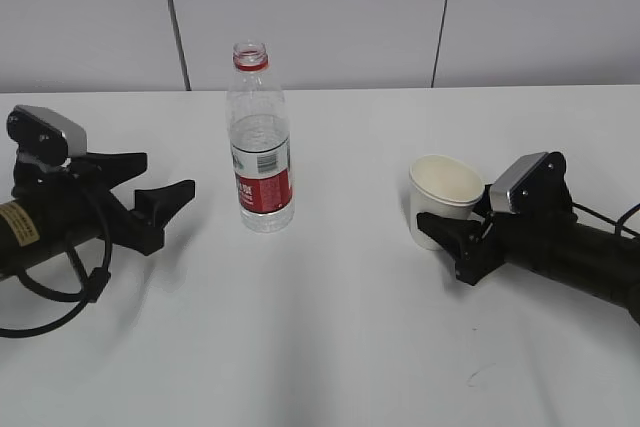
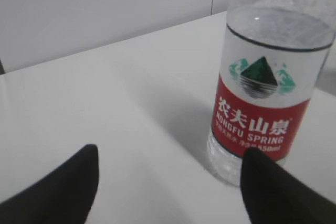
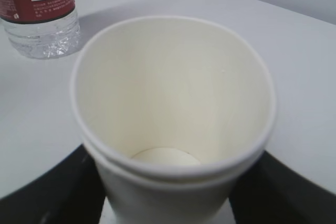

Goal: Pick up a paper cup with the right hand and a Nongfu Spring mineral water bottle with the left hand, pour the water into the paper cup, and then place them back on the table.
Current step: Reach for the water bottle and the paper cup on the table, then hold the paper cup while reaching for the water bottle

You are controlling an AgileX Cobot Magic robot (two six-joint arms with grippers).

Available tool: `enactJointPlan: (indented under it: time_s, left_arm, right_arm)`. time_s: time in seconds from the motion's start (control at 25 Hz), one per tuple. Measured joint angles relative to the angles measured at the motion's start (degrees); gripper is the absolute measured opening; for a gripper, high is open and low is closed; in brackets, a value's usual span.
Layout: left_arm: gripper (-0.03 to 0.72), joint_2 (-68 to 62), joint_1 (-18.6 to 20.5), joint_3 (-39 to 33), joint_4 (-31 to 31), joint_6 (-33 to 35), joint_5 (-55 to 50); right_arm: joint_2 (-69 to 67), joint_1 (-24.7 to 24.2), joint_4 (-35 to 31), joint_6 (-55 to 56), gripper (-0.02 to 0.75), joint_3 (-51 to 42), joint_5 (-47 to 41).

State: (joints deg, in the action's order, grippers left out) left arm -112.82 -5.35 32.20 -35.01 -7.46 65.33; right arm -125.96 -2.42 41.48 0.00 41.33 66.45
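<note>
paper cup point(image 1: 446, 195): right side of the table point(image 1: 330, 347), empty, light, crushes easily, so squeeze mid-wall gently
right hand point(image 3: 168, 203): jaws flanking the cup, grip unclear
Nongfu Spring mineral water bottle point(image 1: 260, 142): centre-left, capless, grab the label band
left hand point(image 1: 150, 197): wide, empty

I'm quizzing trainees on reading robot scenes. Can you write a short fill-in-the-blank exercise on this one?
1. The bottle stands upright with no ____ on its neck.
2. Inside, the paper cup holds ____.
3. The right claw has its fingers on either side of the ____.
4. The left claw is open and the bottle is ____ from it.

Missing words: cap; nothing; cup; apart
</note>
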Motion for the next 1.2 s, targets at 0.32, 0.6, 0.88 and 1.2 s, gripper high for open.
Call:
enactJointPlan:
  time_s: [0.32, 0.6, 0.88, 1.2]
  left_arm:
    - [0.512, -4.32, -5.58, 9.55, -2.83, -2.39, -0.65]
    - [0.539, -5.46, -10.79, 11.51, -2.32, -2.59, -1.42]
    - [0.545, -7.83, -11.04, 13.5, 0.35, -2.76, -1.47]
    - [0.546, -11.63, -11.21, 17.89, 0.41, -4.83, -1.43]
  right_arm:
    - [0.0, 0.0, 0.0, 0.0, 0.473, 0.04, 0.09]
    - [-0.11, 0.0, 0.0, 0.0, 0.472, 0.13, 0.09]
    - [-0.11, 0.0, 0.0, 0.0, 0.472, 0.13, 0.09]
    - [-0.11, 0.0, 0.54, 0.0, 0.47, 0.26, 0.13]
